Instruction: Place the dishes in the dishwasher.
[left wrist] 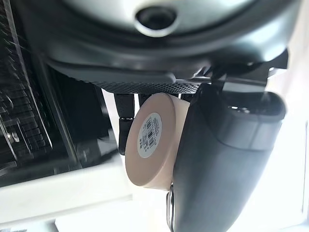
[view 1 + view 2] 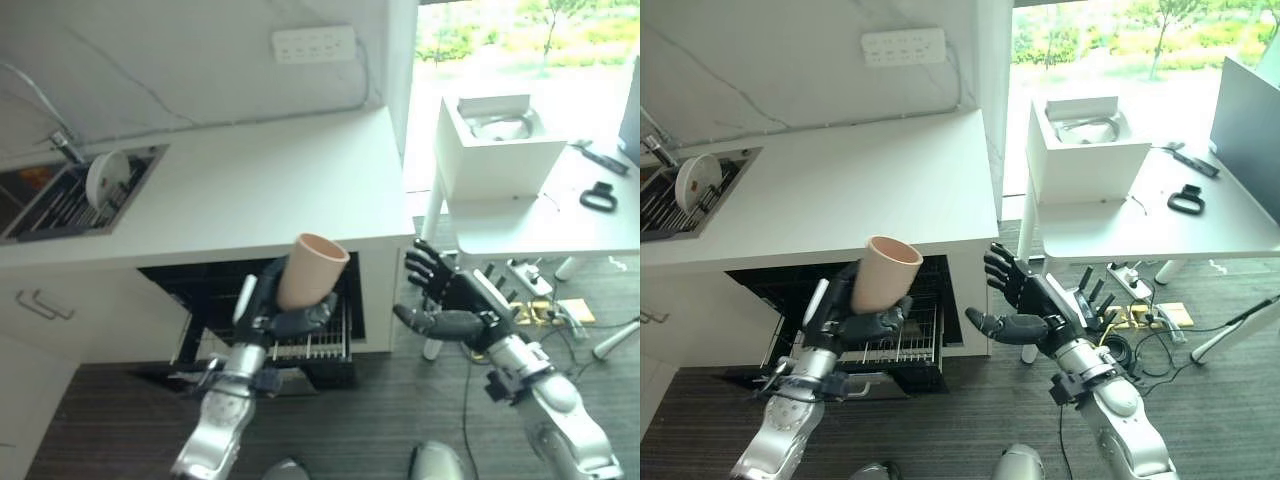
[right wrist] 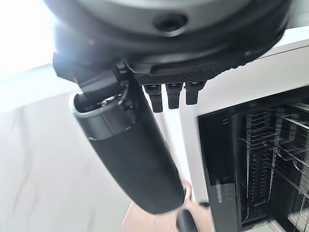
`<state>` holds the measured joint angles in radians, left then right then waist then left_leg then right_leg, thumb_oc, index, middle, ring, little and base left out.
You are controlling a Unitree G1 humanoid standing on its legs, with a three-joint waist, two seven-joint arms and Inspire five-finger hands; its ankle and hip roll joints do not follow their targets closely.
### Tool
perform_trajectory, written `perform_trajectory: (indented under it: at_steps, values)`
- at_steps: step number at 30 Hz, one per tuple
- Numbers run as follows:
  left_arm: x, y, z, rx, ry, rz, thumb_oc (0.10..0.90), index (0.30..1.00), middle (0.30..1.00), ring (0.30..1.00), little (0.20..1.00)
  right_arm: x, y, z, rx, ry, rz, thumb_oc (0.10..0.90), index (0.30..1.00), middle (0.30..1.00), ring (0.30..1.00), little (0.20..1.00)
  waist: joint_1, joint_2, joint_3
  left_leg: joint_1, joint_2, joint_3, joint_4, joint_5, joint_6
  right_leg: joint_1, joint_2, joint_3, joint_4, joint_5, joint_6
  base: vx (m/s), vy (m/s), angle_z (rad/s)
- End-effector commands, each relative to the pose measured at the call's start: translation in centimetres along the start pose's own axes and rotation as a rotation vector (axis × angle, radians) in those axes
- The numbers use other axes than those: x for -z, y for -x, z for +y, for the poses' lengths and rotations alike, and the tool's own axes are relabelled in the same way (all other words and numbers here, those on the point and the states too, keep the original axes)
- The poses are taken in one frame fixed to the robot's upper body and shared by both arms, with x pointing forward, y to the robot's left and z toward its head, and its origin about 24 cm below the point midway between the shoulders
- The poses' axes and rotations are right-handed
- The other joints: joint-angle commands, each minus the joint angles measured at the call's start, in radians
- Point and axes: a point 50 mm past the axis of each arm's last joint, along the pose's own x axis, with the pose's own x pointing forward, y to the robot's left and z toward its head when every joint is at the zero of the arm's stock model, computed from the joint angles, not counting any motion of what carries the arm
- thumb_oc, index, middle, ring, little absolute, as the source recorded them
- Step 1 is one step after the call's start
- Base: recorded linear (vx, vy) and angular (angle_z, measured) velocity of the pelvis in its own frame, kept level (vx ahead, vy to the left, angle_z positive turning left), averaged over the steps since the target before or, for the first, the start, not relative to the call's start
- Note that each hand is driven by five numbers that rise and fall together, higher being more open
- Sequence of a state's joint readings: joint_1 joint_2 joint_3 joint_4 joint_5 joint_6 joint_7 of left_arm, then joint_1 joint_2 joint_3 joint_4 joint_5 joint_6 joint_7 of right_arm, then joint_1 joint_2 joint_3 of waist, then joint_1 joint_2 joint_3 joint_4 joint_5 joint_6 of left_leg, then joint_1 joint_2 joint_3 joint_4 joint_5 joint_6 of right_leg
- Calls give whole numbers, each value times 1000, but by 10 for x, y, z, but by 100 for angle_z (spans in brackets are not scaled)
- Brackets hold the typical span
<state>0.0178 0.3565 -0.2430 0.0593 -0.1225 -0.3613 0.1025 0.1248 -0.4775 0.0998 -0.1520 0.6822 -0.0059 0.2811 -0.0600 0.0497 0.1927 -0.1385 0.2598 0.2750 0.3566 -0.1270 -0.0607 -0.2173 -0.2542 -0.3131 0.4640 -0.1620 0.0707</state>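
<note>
Holding cup (image 2: 311, 268), left hand (image 2: 285, 318); dishwasher (image 2: 300, 345) open.

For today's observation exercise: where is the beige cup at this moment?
The beige cup is held in the robot's left hand, raised in front of the open dishwasher below the white counter, mouth tilted up; the right hand hangs open beside it.

A cup (image 2: 311, 270) sits in the left hand (image 2: 285, 318) before the open dishwasher (image 2: 320, 345) under the counter (image 2: 250, 190); the sink (image 2: 60, 195), far left, holds what looks like a plate (image 2: 106, 176).
</note>
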Motion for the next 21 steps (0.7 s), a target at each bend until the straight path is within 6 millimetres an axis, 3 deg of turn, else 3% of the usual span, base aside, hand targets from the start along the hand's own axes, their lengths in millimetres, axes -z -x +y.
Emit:
perform_trajectory:
  at_steps: [1,11,15,17,19,20,21]
  values:
    - [-56,-10,21,-81,-117,-357,400,300,300,300,300,-36,-23,28,-173,-124,-270,800,900,900,900,900,50,-76,-104,93,0,34,-57,-44,-56,134,-31,-34,-164,45,90,56,73,20]
    - [-59,-16,21,-165,-177,-423,400,300,300,300,300,-24,-36,46,-201,-265,-244,800,900,900,900,900,57,-86,-110,129,-41,15,-57,-90,-27,147,-60,-56,-164,64,109,31,77,16]
    - [-58,-16,21,-170,-178,-428,400,300,300,300,300,-24,-35,49,-201,-282,-247,800,900,900,900,900,46,-85,-105,161,-41,67,-57,-97,-19,164,-58,-74,-164,60,109,50,9,3]
    - [-60,-17,19,-159,-164,-447,400,300,300,300,300,-26,-36,44,-179,-288,-245,800,900,900,900,900,47,-103,-98,207,-86,117,-57,-64,-19,173,-58,-76,-164,49,87,82,9,10]
    - [-65,-18,14,-154,-157,-474,400,300,300,300,300,-27,-37,42,-175,-267,-243,800,900,900,900,900,71,-126,-79,187,-110,75,-50,45,-48,183,-56,-39,-164,34,66,62,132,16]
    - [-66,-17,12,-164,-160,-486,400,300,300,300,300,-31,-39,39,-178,-246,-240,800,900,900,900,900,75,-122,-69,133,-45,47,-57,125,-80,177,-43,0,-164,29,60,-14,388,20]
    - [-65,-18,13,-185,-156,-487,400,300,300,300,300,-34,-40,37,-192,-250,-238,800,900,900,900,900,67,-109,-66,108,23,30,-57,112,-92,171,-42,20,-164,31,71,-33,514,2]
